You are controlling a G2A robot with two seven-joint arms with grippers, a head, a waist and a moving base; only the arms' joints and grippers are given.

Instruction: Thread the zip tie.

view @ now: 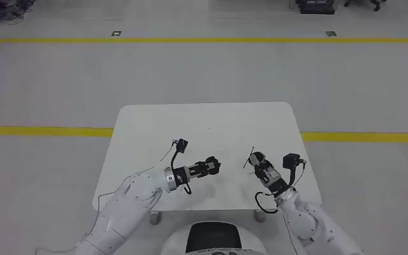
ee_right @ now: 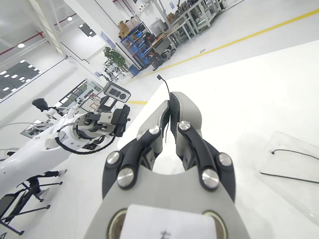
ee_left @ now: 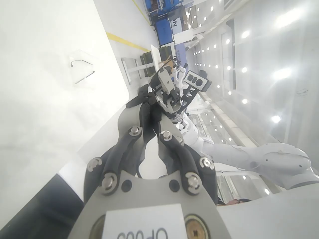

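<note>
My right gripper (ee_right: 170,101) is shut on a thin black zip tie (ee_right: 165,88). The tie's head sticks out past the fingertips and its tail hangs back between the fingers. From above, that gripper (view: 257,164) hovers over the right half of the white table (view: 204,121) with the zip tie (view: 248,157) pointing away from the robot. My left gripper (view: 215,166) is held above the table's middle and points toward the right one, a short gap apart. Its fingers (ee_left: 145,118) are shut on a black object, which shows at the fingertips.
A clear flat tray (ee_right: 289,160) holding two spare black zip ties lies on the table beneath the right gripper; it appears again as the clear tray (ee_left: 82,67) in the left wrist view. Bare white table surrounds both arms.
</note>
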